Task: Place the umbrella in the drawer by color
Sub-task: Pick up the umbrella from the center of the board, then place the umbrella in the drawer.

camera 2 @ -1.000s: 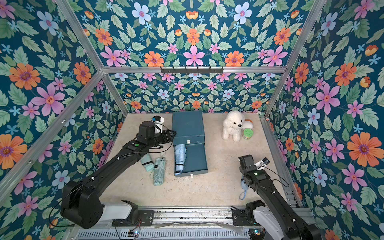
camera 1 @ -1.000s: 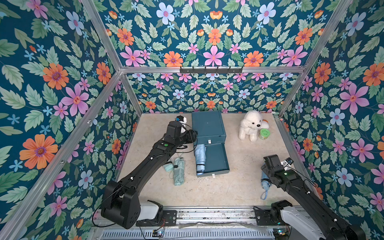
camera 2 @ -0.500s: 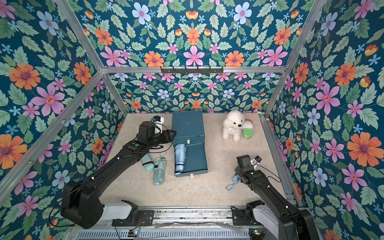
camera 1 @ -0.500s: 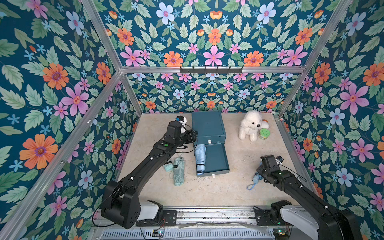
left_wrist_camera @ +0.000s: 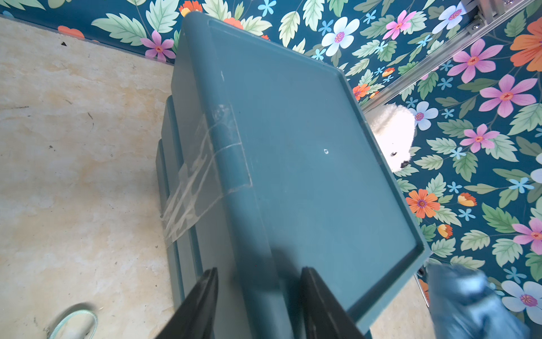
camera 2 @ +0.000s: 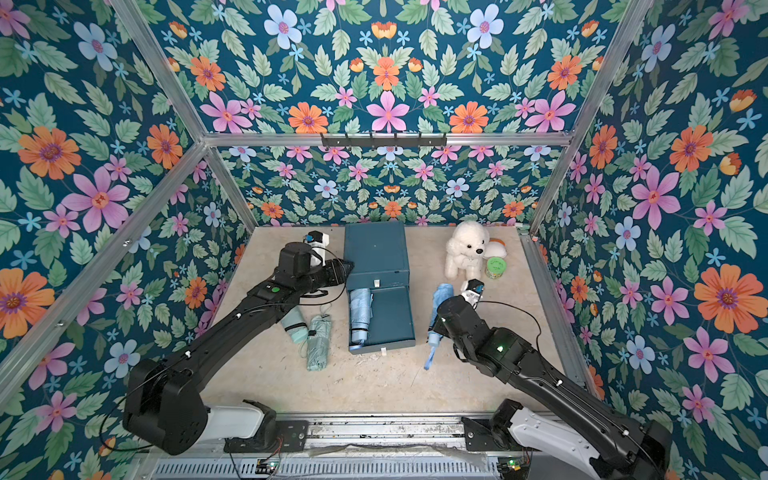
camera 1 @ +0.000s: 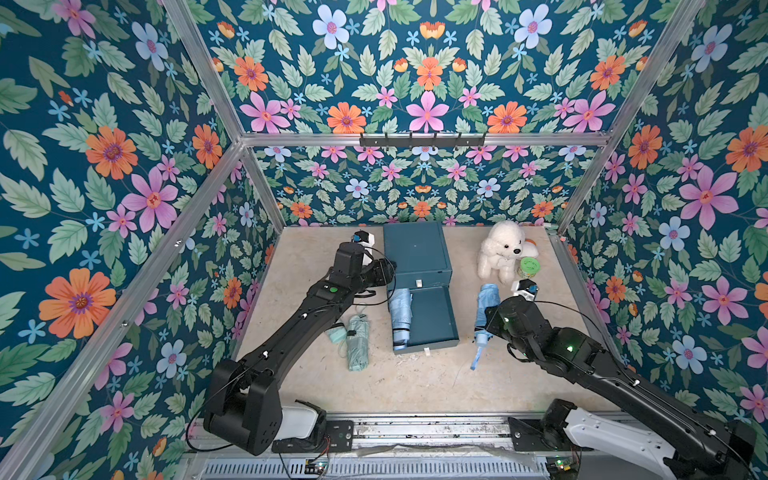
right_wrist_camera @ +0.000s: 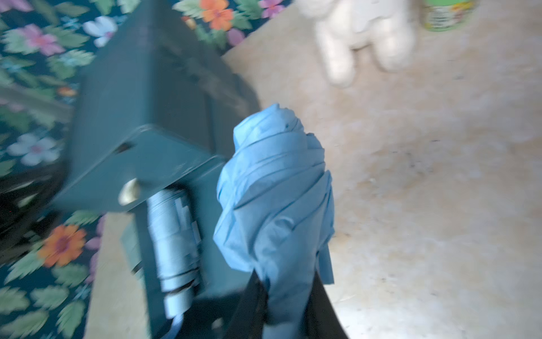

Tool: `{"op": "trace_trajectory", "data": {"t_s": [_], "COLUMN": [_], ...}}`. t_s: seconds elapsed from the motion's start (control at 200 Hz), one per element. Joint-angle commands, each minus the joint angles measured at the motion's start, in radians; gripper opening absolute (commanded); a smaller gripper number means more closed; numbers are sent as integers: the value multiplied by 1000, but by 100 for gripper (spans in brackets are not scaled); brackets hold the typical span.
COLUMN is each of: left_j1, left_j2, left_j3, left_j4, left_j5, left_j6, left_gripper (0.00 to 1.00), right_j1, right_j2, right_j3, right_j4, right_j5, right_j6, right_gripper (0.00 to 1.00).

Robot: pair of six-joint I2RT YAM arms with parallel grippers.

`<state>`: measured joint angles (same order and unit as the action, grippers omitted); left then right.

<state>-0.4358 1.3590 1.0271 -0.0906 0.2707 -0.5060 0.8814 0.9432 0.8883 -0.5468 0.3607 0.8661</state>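
A teal drawer cabinet stands at the back, and its bottom drawer is pulled out. One light blue folded umbrella lies along the drawer's left side. My right gripper is shut on a second light blue umbrella and holds it off the floor just right of the drawer, strap hanging down. Two pale green umbrellas lie on the floor left of the drawer. My left gripper is open, its fingers straddling the cabinet's top left edge.
A white plush dog and a green can sit at the back right, close behind the held umbrella. A hook rail runs along the back wall. Flowered walls close in three sides.
My right gripper closed on the blue umbrella near the right wall, lifted it and carried it left and toward the back, next to the drawer. The left arm stayed still.
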Motion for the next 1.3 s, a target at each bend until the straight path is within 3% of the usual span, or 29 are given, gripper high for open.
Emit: {"op": "trace_trajectory", "data": {"t_s": [0.0,0.11,0.32,0.725,1.295], "left_j1": [0,0,0,0,0], "left_j2": [11,16,17,15,11], "left_j3": [-9,-9,-5,-5,-5], "left_j4": [-87,-87,-96,-108,-109], "left_j5": [-22,-24,-39,-52,-38], "left_j6": [24,24,32,44,63], "left_gripper": [51,51,49,48,45], "right_j1": [33,33,12,-101,-160], "right_j2": [49,135,303,373,579], "right_j3": [44,66,145,61,157], "right_j4": [161,282,325,399,422], "right_j5": [-177,-389,-575,-646,-624], "right_j6": [-52,-10,55,129,58], "right_gripper": [0,0,0,0,0]}}
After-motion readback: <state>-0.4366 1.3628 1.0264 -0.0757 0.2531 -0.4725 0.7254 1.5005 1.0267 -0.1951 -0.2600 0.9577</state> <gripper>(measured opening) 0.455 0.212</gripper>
